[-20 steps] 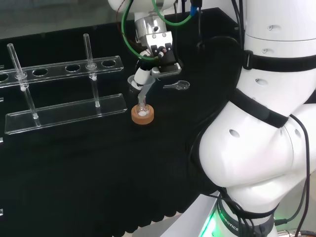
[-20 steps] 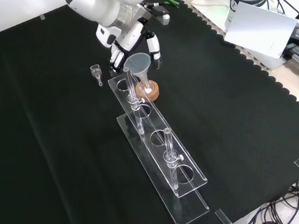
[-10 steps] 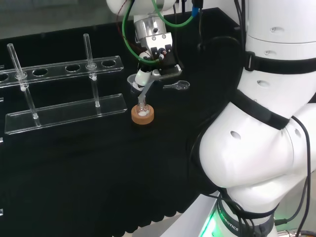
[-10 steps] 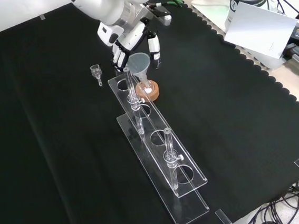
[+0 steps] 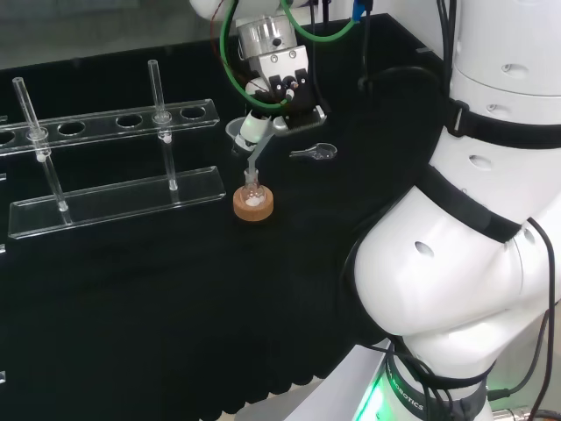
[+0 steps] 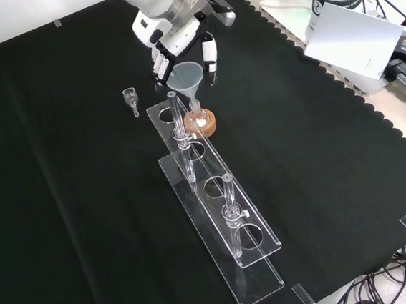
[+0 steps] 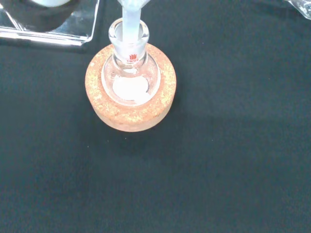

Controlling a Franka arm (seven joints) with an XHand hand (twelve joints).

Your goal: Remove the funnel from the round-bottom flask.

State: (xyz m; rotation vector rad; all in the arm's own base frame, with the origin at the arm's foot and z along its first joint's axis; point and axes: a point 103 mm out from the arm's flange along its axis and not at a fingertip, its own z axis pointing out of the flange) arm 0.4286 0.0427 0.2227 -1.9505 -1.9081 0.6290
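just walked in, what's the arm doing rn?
The white arm's black and white hand is shut on the rim of a clear funnel, drawing it up from a small clear round-bottom flask seated in a cork ring stand. The funnel's stem tip is still inside the flask's neck in the wrist view, so it isn't out yet. A clear plastic test-tube rack with two tubes stands beside it, untouched.

tube rack (image 6: 216, 215) beside flask (image 6: 198, 120), elsewhere open cloth (image 6: 318, 155)
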